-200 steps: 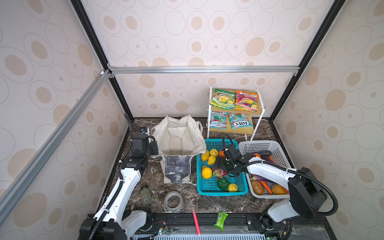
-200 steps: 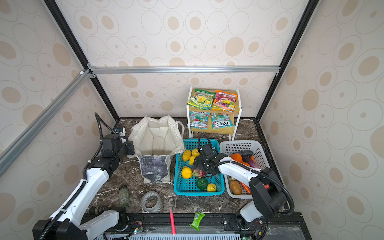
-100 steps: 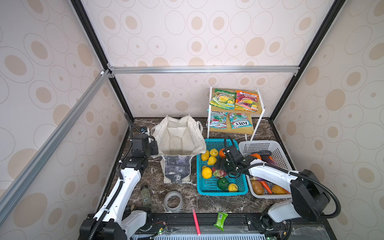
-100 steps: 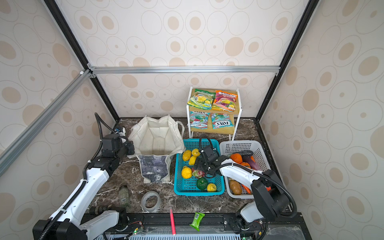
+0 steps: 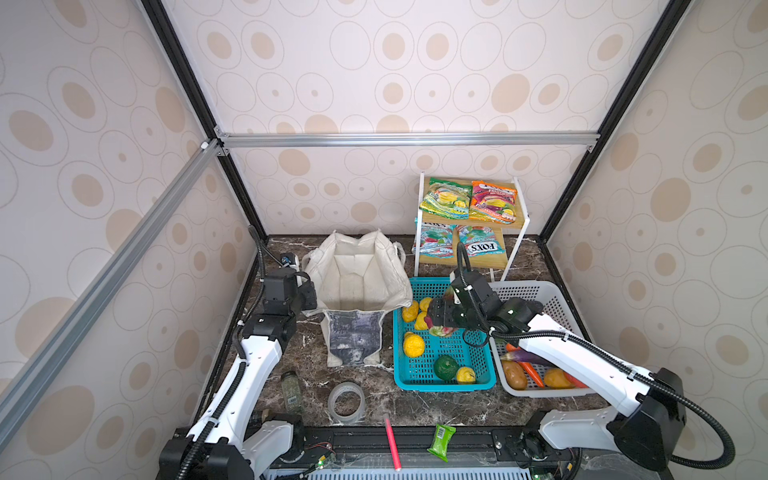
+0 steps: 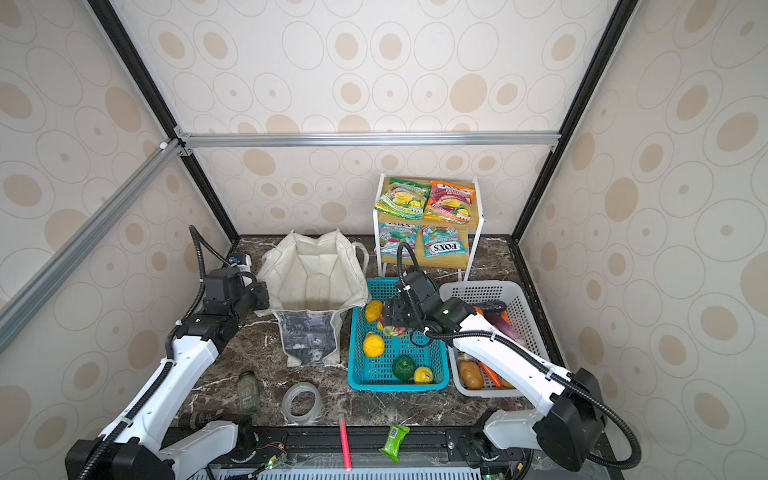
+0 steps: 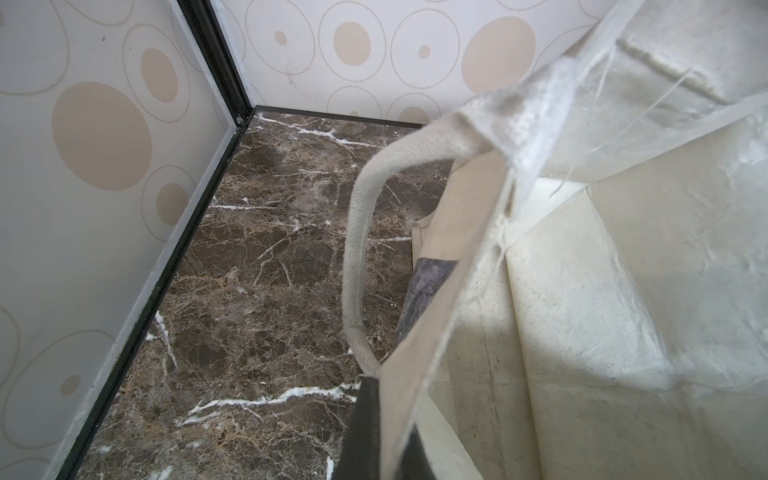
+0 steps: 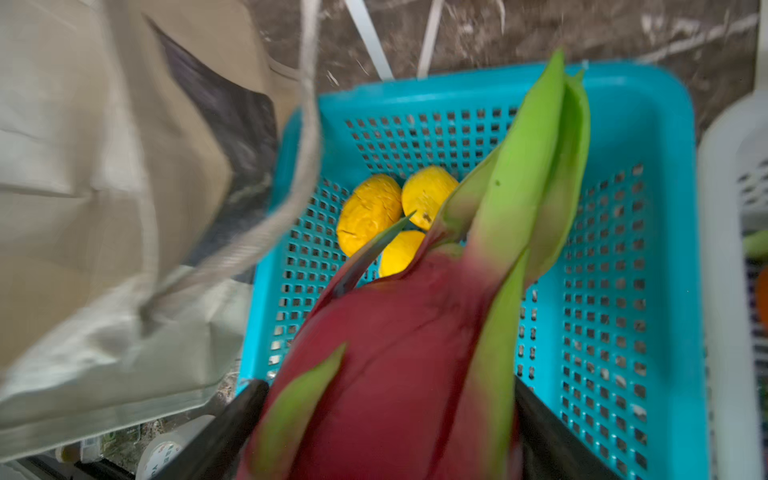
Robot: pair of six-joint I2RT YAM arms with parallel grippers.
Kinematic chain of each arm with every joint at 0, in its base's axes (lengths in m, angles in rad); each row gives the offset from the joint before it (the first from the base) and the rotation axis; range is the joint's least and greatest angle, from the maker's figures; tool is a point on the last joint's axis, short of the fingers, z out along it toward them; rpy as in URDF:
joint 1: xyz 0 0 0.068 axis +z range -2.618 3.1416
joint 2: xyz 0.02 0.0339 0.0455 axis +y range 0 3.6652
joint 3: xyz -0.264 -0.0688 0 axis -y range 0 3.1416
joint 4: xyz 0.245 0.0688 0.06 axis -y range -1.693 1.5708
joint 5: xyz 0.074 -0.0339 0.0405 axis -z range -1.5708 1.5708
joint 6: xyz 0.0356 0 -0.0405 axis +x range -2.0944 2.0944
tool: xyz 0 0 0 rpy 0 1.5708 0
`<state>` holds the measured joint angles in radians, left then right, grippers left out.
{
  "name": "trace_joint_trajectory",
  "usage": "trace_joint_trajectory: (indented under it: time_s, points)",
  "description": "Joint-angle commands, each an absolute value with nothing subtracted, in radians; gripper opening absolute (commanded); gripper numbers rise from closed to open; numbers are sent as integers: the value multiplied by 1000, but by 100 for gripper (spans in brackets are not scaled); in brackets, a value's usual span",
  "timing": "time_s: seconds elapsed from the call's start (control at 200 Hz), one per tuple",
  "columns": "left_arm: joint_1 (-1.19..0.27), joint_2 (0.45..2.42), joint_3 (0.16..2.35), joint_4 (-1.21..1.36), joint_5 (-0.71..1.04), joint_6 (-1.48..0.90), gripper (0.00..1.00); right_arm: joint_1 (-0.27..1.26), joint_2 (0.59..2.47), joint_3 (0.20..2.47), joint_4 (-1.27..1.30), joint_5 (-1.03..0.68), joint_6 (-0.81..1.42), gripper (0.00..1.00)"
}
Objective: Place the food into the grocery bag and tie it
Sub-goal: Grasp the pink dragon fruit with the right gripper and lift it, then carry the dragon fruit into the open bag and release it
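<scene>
Canvas first: the bag stands upright on the marble top, mouth wide open, just left of the teal basket. The left gripper is clamped on the bag's left rim. In the left wrist view its dark fingers pinch the cloth edge, and a cream handle loops down beside them.

The right gripper hangs over the back half of the teal basket with the dragon fruit gripped between its jaws. The right wrist view shows black fingers pressed against either side of the deep pink body, with the green scales pointing away from the camera (this view is blurred). The fruit seems to be clear of the basket floor, though the blur makes that hard to judge.

Beyond it three yellow fruits bunch together on the basket floor, near the bag side. In both top views another yellow fruit lies alone mid-basket, and a dark green round one touches a small yellow one at the front.

The white basket sits against the teal one's right side and holds an eggplant, a carrot and a potato.

Behind the baskets a green packet and an orange packet lie side by side on the top shelf — well apart from the bag.
</scene>
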<state>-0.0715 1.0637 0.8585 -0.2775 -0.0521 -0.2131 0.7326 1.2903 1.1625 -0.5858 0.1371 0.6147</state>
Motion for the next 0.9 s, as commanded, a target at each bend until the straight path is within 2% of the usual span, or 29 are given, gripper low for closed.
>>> trace_joint_trajectory:
  time_s: [0.0,0.265,0.455,0.655,0.895]
  points:
    - [-66,1043,858,-262,-37,-219,0,764,1297,1279,-644,204,528,79]
    - [-66,1048,856,-260,-27,-222,0,822,1473,1565,-589,181,430,78]
    - [-67,1050,854,-255,-15,-227,0,840,1747,1852,-631,86,376,78]
    - [-73,1055,855,-256,-16,-230,0,883,2007,2102,-687,68,348,78]
    - [-76,1055,855,-255,-13,-230,0,888,2229,2251,-736,53,413,77]
